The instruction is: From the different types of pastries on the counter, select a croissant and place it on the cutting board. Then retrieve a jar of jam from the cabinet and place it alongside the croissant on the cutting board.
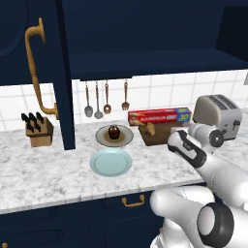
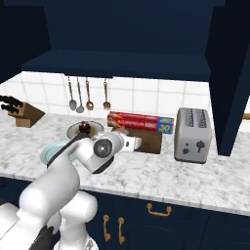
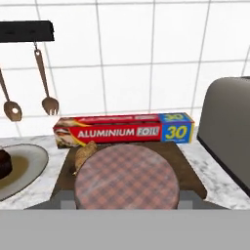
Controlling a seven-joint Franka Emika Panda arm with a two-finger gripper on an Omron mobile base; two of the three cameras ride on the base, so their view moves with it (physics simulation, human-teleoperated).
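Your hand (image 3: 126, 205) pinches the jar of jam (image 3: 126, 177), its round plaid-patterned lid facing you, just above the flat dark wooden cutting board (image 3: 188, 166). The tapered golden croissant (image 3: 84, 155) lies on the board's left, before the red foil box (image 3: 122, 130).

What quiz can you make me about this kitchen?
1. True or false: the croissant lies on the board.
2. What sits on the brown plate? A) cupcake B) apple C) egg
3. Fill in: the tool holds a ___ with a checked lid above the board.

Key: 1 true; 2 A; 3 jar.
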